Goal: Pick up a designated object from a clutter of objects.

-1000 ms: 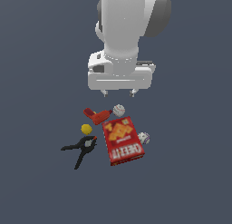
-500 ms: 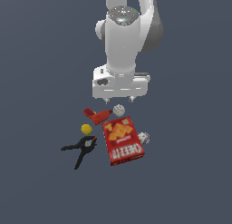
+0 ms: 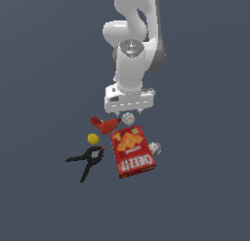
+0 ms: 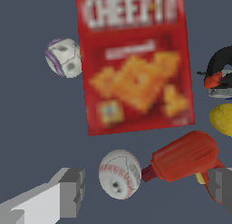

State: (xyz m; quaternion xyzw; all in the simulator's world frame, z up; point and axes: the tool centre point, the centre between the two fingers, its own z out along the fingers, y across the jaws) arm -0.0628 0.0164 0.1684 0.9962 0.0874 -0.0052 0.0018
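Between the spread fingers [image 4: 68,191] of the wide-open gripper [image 4: 145,191] sits the baseball [image 4: 119,173], with nothing held. Just beside it lies the red tool [image 4: 186,156], and the yellow ball [image 4: 222,119] is a little beyond. Past the baseball, the cracker box [image 4: 135,60] lies flat, with a speckled ball [image 4: 63,57] at one side and a black clamp [image 4: 219,71] at the other.

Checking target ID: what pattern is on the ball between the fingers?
White baseball with curved red stitching; clearest in wrist view.
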